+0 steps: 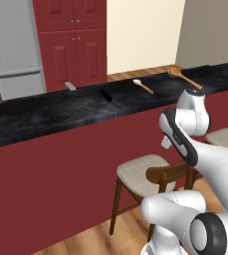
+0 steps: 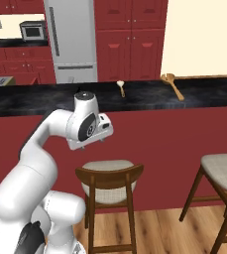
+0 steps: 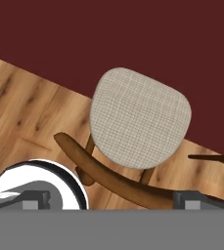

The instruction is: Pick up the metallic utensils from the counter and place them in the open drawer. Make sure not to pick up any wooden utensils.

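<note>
The glossy black counter (image 1: 46,112) runs across the scene over dark red panels. On it lie a slim dark knife (image 1: 106,95) and, further left near the far edge, a small silver utensil that looks like the fork (image 1: 70,86). A pale wooden spoon (image 1: 142,85) (image 2: 121,87) lies right of the knife, and a tan wooden spoon (image 1: 184,77) (image 2: 173,85) further right. My gripper (image 3: 112,200) is open and empty, well below counter height. It points down at a stool in front of the counter. The open drawer is partly in view.
A wooden stool with a beige seat (image 3: 139,117) (image 1: 138,173) (image 2: 108,179) stands right under the hand. A second stool (image 2: 225,166) is to its right. The grey fridge (image 1: 13,45) and red cabinets (image 1: 80,50) stand behind the counter. The floor is wood.
</note>
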